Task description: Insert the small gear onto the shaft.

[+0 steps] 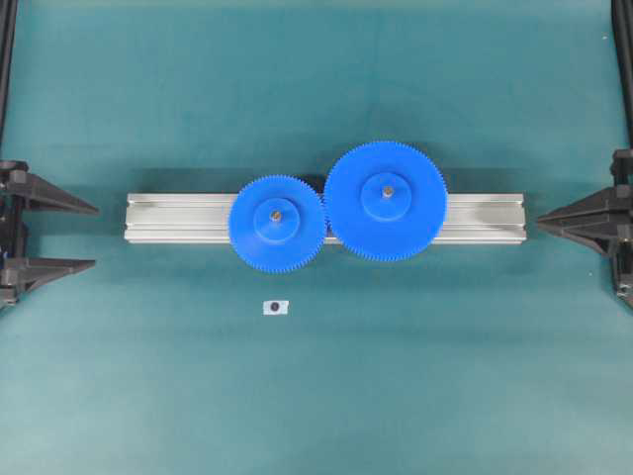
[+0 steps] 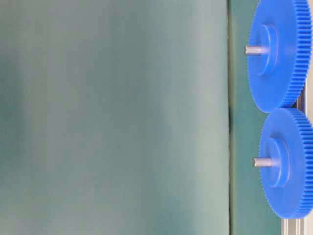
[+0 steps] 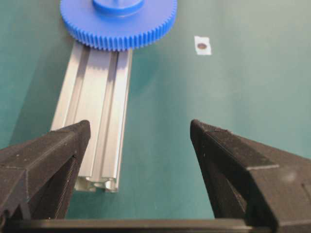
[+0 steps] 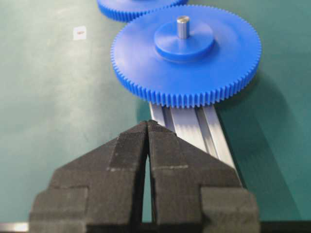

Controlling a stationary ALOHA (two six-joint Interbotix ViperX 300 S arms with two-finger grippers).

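- Task status: done, by my judgement. The small gear [image 1: 277, 219] sits on the rail [image 1: 178, 218] with the shaft [image 1: 275, 212] poking up through its hub; I see nothing left to do.
- Small gear: blue plastic, fine teeth all round, raised round hub. Lies flat over the rail, left of its middle, teeth against the big gear [image 1: 386, 201].
- Shaft: thin metal pin, tip standing clear above the hub in the table-level view.
- Big gear: blue, on its own pin, over the rail just right of the middle.
- Tag [image 1: 276, 308]: white, dark dot, on the mat near the rail, below the small gear.
- My left gripper [image 1: 84, 236]: spread wide, holding nothing, off the rail's left end.
- My right gripper [image 1: 544, 219]: pressed together, holding nothing, off the rail's right end.
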